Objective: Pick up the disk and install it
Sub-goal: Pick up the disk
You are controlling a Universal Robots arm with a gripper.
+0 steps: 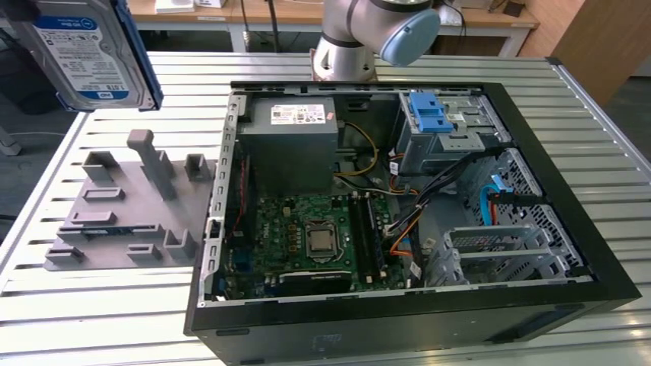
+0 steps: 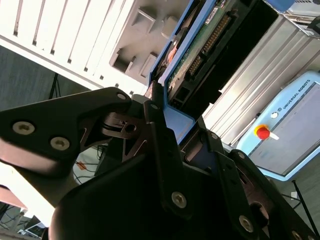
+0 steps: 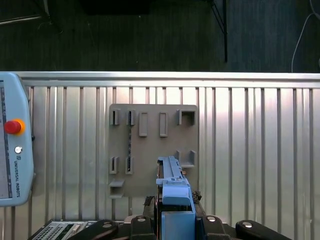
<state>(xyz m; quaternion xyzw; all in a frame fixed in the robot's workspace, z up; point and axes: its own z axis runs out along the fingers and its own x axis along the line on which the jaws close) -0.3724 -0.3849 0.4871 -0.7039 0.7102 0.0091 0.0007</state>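
Note:
The disk (image 1: 91, 53), silver-grey with a white-and-blue label and a blue carrier frame, hangs high in the air at the exterior view's left, above the slatted table. In the second wrist view my gripper (image 2: 172, 117) is shut on the disk (image 2: 200, 50), whose green circuit side faces the camera. The first wrist view shows the disk (image 3: 172, 190) edge-on between the black fingers (image 3: 142, 220), above the grey fixture plate (image 3: 150, 145).
An open computer case (image 1: 407, 320) lies on the table, with a metal drive cage and its blue latch (image 1: 432, 114), a grey power-supply box (image 1: 288, 145) and a motherboard. The grey fixture plate (image 1: 122, 206) sits beside it. A teach pendant (image 3: 12, 145) lies on the table.

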